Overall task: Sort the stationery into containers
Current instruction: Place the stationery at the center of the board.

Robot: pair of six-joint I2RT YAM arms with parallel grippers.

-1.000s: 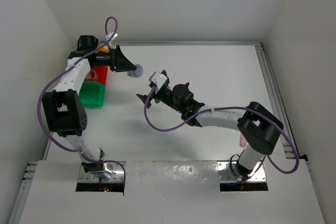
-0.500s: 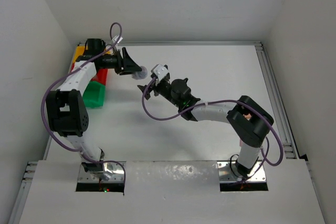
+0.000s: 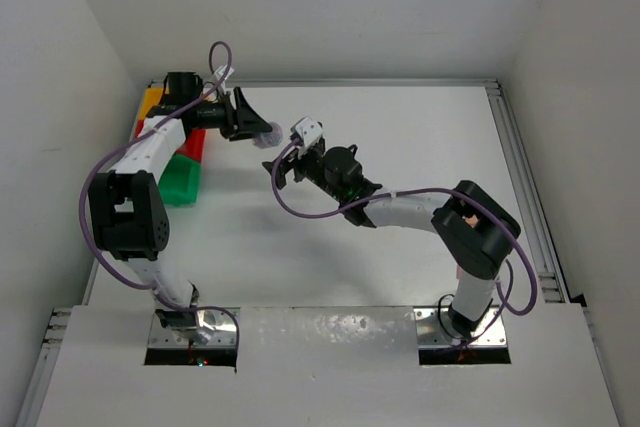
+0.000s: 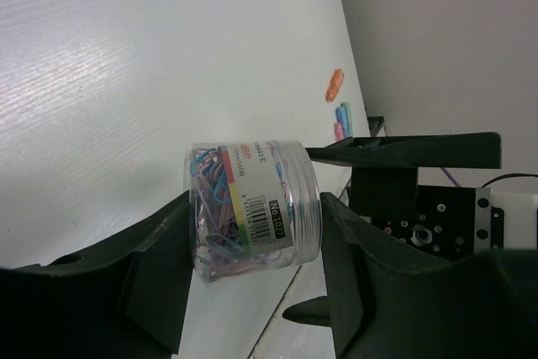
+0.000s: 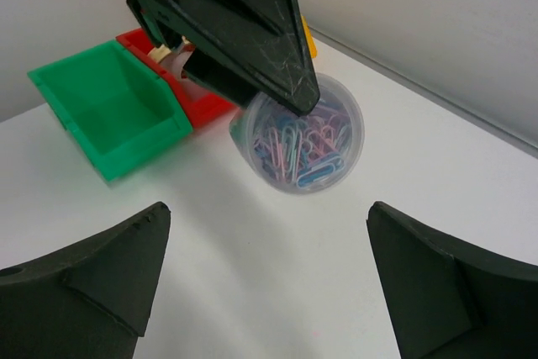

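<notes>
White walls [image 3: 330, 7] box in a white worktop [image 3: 420, 147], seen from my remote station with both arms reaching toward the far left corner. The left claw [image 4: 255, 208] is clamped on a clear round jar of paper clips [image 5: 307, 145], one finger pressed to each side of it. The clips inside show pink, blue and purple, and a printed label runs round the wall. The jar lies tilted on its side in the grip, one clear end turned toward the right wrist camera. It is held in the air, well clear of the surface. The right claw [image 5: 267, 212] stands wide open and holds nothing. Its two dark fingers are spread to either side of the jar's end, near it but not touching. Beyond the jar, along the left wall, three bins sit in a row touching one another. The green bin [image 5: 139, 147] is nearest the arms' bases, the red bin [image 5: 210, 108] sits next to it, and the yellow bin [image 3: 150, 100] is farthest back, mostly hidden behind the left arm. The green bin's inside shows bare in the right wrist view. In the left wrist view a few short sticks [image 4: 334, 84], one orange, the others green-blue and pink, lie close together on the worktop. They are well apart from the jar and from the bins.
</notes>
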